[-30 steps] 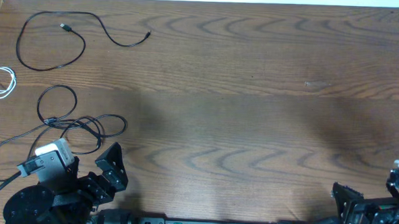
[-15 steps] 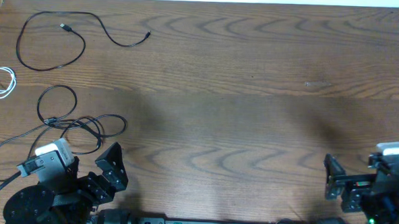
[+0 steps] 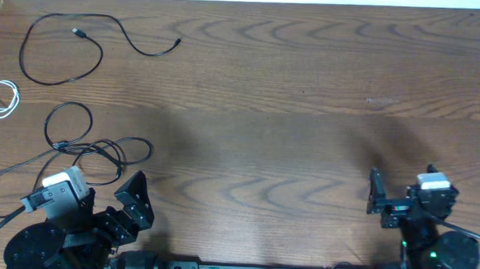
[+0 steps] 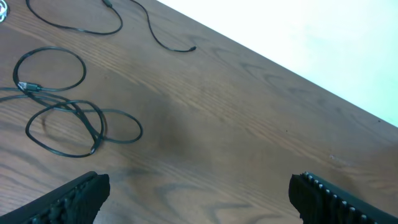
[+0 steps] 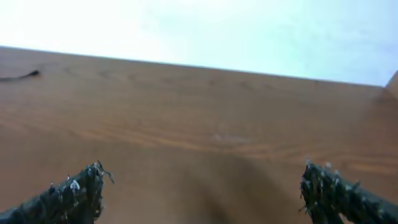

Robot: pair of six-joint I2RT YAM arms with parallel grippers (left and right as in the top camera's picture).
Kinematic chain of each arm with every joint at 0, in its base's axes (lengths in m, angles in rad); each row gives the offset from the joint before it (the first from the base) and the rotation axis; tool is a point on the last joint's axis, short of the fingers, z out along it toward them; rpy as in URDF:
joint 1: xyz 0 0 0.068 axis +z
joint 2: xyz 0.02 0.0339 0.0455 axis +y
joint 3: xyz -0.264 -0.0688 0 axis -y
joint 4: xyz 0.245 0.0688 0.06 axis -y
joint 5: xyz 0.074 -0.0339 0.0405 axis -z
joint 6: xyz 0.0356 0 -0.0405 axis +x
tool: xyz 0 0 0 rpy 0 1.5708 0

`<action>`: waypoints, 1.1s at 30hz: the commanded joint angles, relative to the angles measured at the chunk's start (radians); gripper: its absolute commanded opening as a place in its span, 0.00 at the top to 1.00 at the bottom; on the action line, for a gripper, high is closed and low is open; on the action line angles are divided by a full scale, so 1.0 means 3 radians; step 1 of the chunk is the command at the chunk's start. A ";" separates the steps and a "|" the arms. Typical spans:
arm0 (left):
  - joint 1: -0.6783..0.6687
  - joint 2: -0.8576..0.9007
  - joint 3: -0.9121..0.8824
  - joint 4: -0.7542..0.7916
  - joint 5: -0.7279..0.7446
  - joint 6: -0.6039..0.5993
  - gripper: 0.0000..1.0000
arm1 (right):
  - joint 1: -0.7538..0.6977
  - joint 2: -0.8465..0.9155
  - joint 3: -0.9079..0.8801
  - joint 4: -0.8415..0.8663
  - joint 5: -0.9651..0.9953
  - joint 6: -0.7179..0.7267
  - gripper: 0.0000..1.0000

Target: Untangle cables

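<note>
The tabletop [image 3: 265,111] has every cable at its left end. The left gripper [image 4: 199,196] and right gripper [image 5: 205,193] sit at the near edge, jaws wide open and empty. The far black cable [image 3: 102,57] lies spread out. The near black cable [image 3: 101,149], looped over itself, lies beside the left gripper. The white cable [image 3: 16,99] curls at the left edge. These look like light, limp cords, probably best pinched near a plug.

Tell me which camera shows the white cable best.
The overhead view: the white cable lies in a loose coil at the left edge of the picture, nearly all of it in frame. The left wrist view catches only a sliver at its top-left corner. The right wrist view shows none of it.
</note>
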 commanded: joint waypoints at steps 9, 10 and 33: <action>-0.0008 -0.0003 0.0014 -0.0004 -0.0032 0.0031 0.03 | -0.0023 -0.0262 -0.1027 0.1236 0.0005 0.0242 0.01; -0.0008 -0.0003 0.0014 -0.0004 -0.0032 0.0031 0.03 | -0.0023 -0.0262 -0.1100 0.1338 0.0006 0.0267 0.01; -0.0008 -0.0003 0.0014 -0.0004 -0.0032 0.0031 0.03 | -0.0055 -0.0174 -0.1369 0.1598 0.0065 0.0294 0.01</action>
